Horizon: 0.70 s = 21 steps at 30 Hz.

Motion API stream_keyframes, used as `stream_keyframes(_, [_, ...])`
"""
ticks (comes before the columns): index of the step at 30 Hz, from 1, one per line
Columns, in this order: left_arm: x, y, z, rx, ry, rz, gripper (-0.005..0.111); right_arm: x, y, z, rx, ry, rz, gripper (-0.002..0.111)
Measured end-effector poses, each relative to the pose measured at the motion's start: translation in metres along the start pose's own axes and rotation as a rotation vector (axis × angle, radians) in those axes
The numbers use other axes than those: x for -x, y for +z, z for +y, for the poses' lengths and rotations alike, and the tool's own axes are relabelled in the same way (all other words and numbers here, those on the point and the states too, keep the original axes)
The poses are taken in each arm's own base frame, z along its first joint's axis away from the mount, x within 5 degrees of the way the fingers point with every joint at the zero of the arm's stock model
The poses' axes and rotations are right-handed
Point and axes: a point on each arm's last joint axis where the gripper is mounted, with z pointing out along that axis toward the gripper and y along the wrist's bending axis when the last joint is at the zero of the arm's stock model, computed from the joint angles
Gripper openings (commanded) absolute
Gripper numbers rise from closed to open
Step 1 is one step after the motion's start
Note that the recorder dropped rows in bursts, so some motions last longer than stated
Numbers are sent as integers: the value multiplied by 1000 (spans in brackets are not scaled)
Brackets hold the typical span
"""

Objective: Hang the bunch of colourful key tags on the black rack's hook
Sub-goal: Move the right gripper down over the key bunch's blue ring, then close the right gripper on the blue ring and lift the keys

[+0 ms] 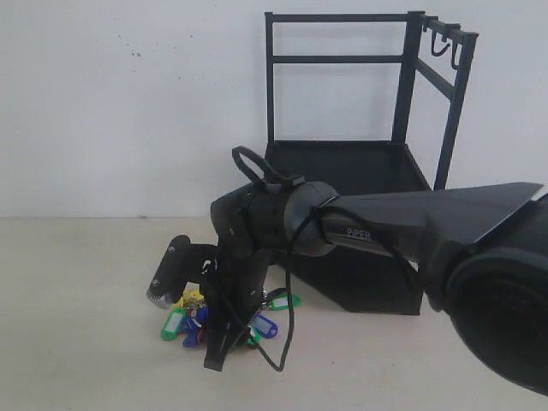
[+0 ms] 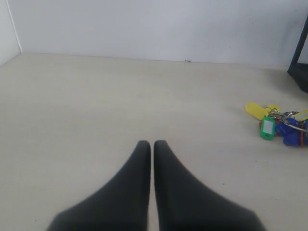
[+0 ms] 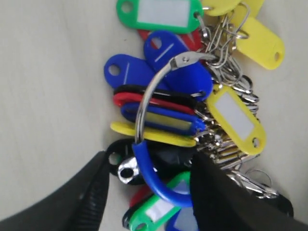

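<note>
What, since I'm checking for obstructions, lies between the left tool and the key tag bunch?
Only bare tabletop. The left wrist view shows that stretch between the shut left tool and the colourful key tag bunch, with nothing on it.

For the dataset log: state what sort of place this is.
Probably a robot lab bench: a bare pale table against a blank white wall, with a black rack, a colourful key tag bunch and a robot arm.
</note>
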Motion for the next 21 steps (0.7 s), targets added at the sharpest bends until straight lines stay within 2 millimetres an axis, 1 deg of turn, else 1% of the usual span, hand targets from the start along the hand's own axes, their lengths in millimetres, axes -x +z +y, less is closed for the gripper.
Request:
stream_keyframes(2, [0, 0, 0, 0, 0, 0, 4, -1, 9, 1, -1, -2, -1, 48])
stream_keyframes(3, [0, 0, 0, 0, 0, 0, 4, -2, 15, 2, -1, -3, -2, 42])
stream_keyframes(4, [0, 0, 0, 0, 0, 0, 4, -1, 16, 2, -5, 0, -8, 26])
stream_keyframes(5, [0, 0, 0, 0, 0, 0, 4, 0, 18, 2, -12, 20, -19, 15])
stream_keyframes(6, [0, 0, 0, 0, 0, 0, 4, -1, 19, 1, -14, 33, -21, 0])
stream_keyframes(10, [0, 0, 0, 0, 0, 0, 4, -4, 15, -3, -12, 103, -3, 0])
stream_keyframes(12, [0, 0, 0, 0, 0, 0, 4, -1, -9, -7, -19, 129, -19, 0])
stream_keyframes(14, [0, 0, 0, 0, 0, 0, 4, 5, -39, -14, -53, 144, -69, 0])
stream_keyframes(16, [0, 0, 0, 0, 0, 0, 4, 9, -65, -18, -81, 153, -114, 0])
stream_keyframes(18, [0, 0, 0, 0, 0, 0, 4, 11, -80, -20, -92, 173, -133, 0])
stream_keyframes(21, [0, 0, 0, 0, 0, 0, 4, 12, -93, -22, -100, 229, -157, 0])
